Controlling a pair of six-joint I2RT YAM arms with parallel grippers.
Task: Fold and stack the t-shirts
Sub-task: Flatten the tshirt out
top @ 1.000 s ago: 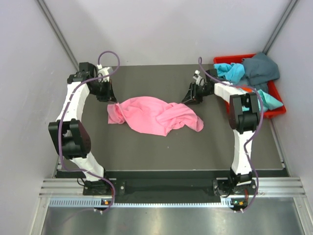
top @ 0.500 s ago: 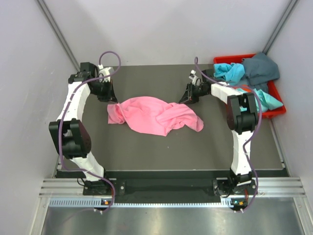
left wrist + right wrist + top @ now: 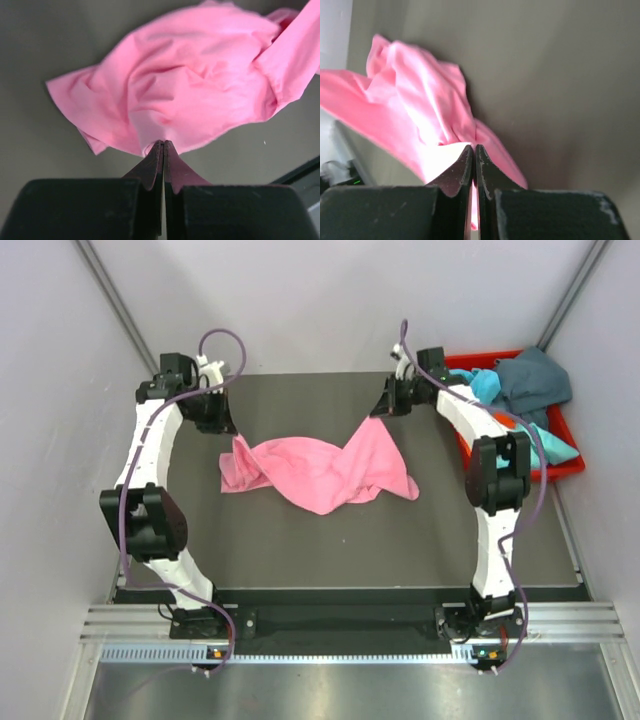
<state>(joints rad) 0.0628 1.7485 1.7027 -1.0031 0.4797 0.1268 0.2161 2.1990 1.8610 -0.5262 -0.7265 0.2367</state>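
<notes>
The bright pink t-shirt (image 3: 320, 472) lies crumpled across the middle of the dark table, with its two far corners pulled up. My left gripper (image 3: 228, 432) is shut on its far left edge; the left wrist view shows the closed jaws (image 3: 164, 143) pinching pink cloth (image 3: 190, 85). My right gripper (image 3: 381, 418) is shut on its far right corner; the right wrist view shows the closed jaws (image 3: 473, 147) on pink cloth (image 3: 420, 100) hanging down to the table. A turquoise t-shirt (image 3: 487, 385) and a dark teal-grey t-shirt (image 3: 535, 380) lie heaped in the bin.
The red plastic bin (image 3: 466, 362) stands at the far right corner, just behind my right arm. More turquoise cloth (image 3: 556, 450) hangs at its near end. Grey walls close in the table on the left, back and right.
My right gripper has moved toward the back of the table and lifted the shirt's right corner. The left gripper has shifted slightly back. The shirt now hangs slack between them.
</notes>
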